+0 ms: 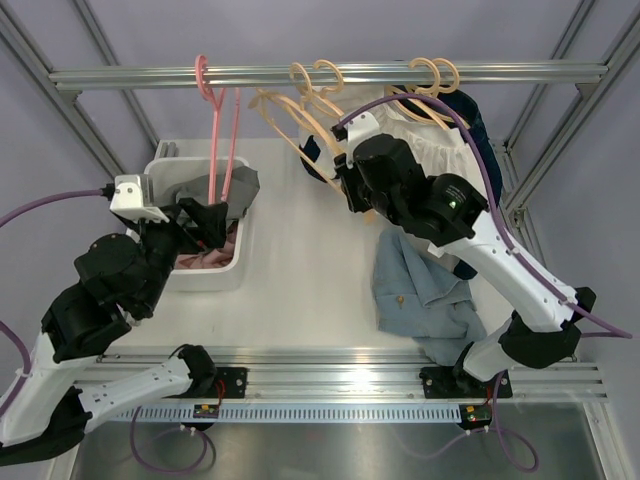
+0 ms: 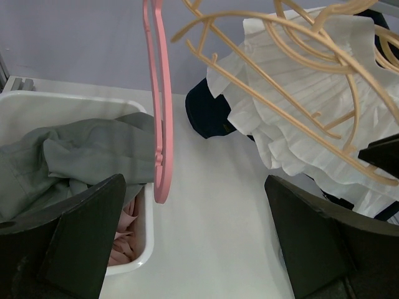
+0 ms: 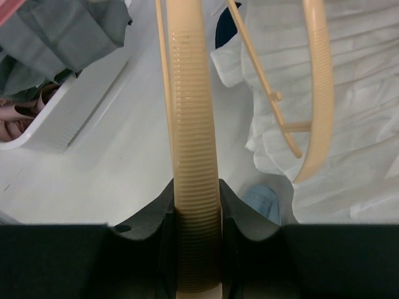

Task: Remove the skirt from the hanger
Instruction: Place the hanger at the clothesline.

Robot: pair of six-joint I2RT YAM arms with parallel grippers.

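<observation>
Right hand (image 3: 196, 208) is clamping the tan hanger (image 3: 190, 112), likely sliding it along the rail away from the white skirt (image 3: 349, 93), while left hand (image 2: 193, 249) is hovering open.

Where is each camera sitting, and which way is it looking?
Top camera: above and behind the arms, looking down on the table and rail; both arms show.
Left wrist camera: on the left arm, facing the pink hanger and bin between the fingers of its open left gripper.
Right wrist camera: on the right arm, looking along the tan hanger its right gripper clamps.
Shared: both wrist views show the white skirt and grey garment.
</observation>
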